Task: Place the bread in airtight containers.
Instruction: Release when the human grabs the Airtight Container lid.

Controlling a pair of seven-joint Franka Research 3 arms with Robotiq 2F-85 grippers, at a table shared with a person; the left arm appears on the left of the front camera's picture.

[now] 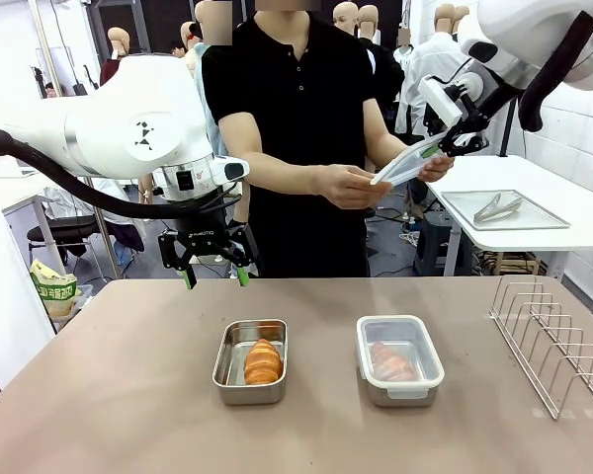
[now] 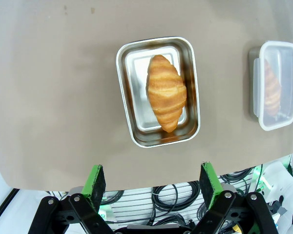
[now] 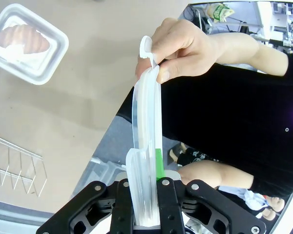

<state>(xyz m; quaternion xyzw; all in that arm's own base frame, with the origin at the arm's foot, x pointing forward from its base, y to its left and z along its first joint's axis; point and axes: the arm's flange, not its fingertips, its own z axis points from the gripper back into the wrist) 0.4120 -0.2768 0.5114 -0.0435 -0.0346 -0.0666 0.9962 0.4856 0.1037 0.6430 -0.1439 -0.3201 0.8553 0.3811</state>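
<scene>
Bread sits in both tins on the brown table point(image 1: 128, 395): one roll point(image 1: 263, 361) lies in the open tin point(image 1: 250, 361) left of middle, and the other roll point(image 1: 391, 362) lies in the tin point(image 1: 399, 359) to its right, which already has its clear lid on. Judging from this, one container is finished and the open one lacks only its lid.

That second lid point(image 1: 405, 163) is up in the air at the far right, gripped at one end by the right gripper point(image 1: 443, 146), whose fingers are pressed together on its rim, and held at the other end by the person's hand point(image 1: 348, 186). It looks like a handover, though which way cannot be told.

The left gripper point(image 1: 212, 269) hangs above the far edge of the table, behind the open tin, pointing down with its fingers spread apart and nothing between them. A wire rack point(image 1: 553, 341) stands at the table's right side.
</scene>
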